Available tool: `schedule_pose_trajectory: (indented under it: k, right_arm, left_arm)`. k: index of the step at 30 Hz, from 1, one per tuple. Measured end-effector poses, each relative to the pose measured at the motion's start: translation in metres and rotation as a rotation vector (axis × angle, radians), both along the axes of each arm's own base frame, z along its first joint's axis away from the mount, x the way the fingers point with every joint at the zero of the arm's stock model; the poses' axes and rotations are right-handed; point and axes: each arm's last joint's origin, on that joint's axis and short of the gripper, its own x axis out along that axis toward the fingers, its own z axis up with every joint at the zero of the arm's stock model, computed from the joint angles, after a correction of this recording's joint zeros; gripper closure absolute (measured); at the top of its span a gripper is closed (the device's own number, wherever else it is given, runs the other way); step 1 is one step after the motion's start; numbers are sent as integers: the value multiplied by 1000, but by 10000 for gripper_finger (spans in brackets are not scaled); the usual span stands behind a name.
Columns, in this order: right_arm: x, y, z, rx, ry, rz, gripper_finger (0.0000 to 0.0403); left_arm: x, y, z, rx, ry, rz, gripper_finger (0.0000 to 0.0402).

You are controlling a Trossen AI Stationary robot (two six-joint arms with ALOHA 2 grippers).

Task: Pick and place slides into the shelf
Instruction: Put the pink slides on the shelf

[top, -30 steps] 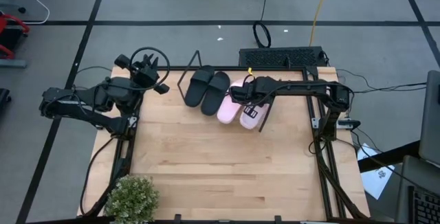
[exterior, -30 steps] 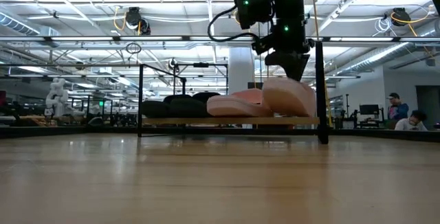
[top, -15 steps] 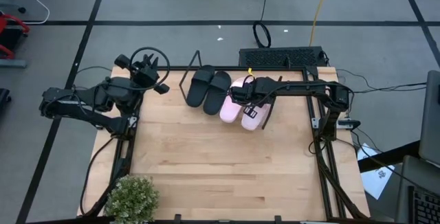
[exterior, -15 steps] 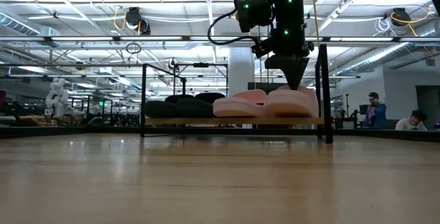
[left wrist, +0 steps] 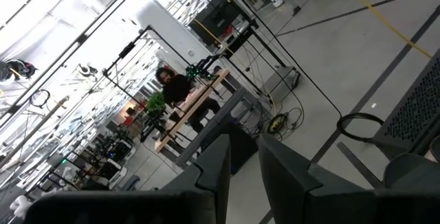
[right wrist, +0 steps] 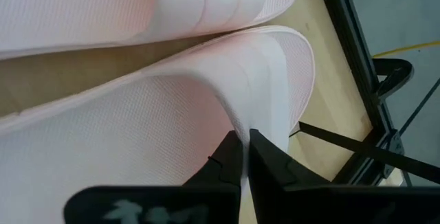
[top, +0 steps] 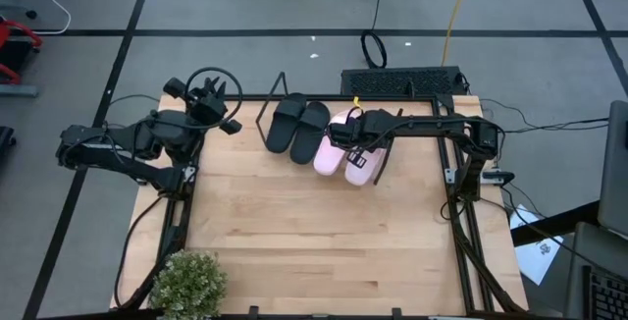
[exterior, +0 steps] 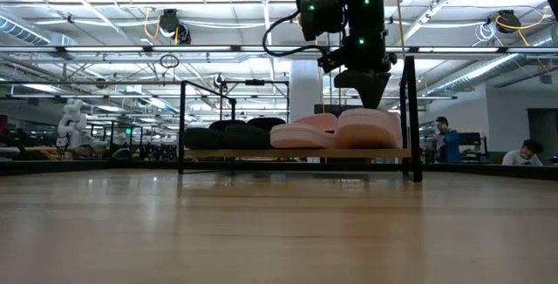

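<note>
The shelf (exterior: pixel 218 153) stands at the table's far middle on black rod legs (exterior: pixel 180 127). Four slides lie side by side on its board. The black pair (top: pixel 297 124) is on the left and one pink slide (top: pixel 329 148) is beside it. The other pink slide (top: pixel 363 163) is at the right end, with my right gripper (right wrist: pixel 244 148) shut on it, seen above it in the low view (exterior: pixel 373 101). My left gripper (left wrist: pixel 244 176) waits open and empty, raised at the table's far left corner (top: pixel 211 99). My right gripper pinches the right pink slide's strap (right wrist: pixel 240 117) by its edge, close to where the strap meets the sole. The fingers (right wrist: pixel 230 157) come from above, slanting in from the table's right. The slide lies flat on the shelf board, against the other pink slide.
A potted plant (top: pixel 186 281) stands at the near left corner. The wooden tabletop (top: pixel 314 241) stretches bare in front of the shelf. A black mesh box (top: pixel 402 81) sits just beyond the far edge. People (exterior: pixel 445 136) show in the room behind.
The right pink slide was tipped up in my right gripper a second ago. It has come down and now lies flat on the shelf beside the other pink slide. Over the last half second nothing has moved.
</note>
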Motion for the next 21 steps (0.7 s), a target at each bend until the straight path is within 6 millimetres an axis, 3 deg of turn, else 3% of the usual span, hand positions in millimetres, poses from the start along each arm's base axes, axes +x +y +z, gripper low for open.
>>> schedule_pose_trajectory:
  k: [21]
  right_arm:
    - [-3,1,-16,21,1,-3,402]
  left_arm:
    - [0,0,0,1,3,-1,316]
